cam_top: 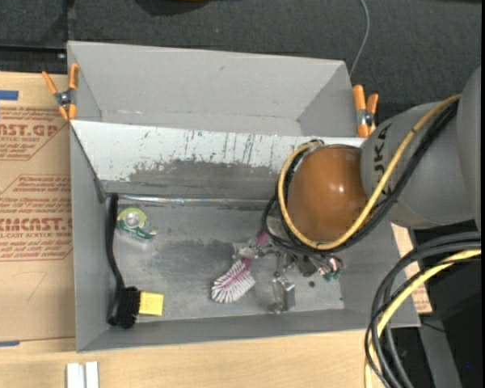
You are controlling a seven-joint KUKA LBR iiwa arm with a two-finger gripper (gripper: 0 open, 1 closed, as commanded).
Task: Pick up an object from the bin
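My gripper hangs low over the bin floor near the front wall, right of centre, under the arm's wrist. Just to its left lies a small brush with white and pink bristles, tilted, its pink handle end pointing up and right towards the gripper. The brush is beside the gripper, and I see nothing held in it.
A long black-handled brush runs along the left wall, its head at the front left corner beside a yellow block. A small green and clear tape roll lies at the back left. The arm covers the bin's right side.
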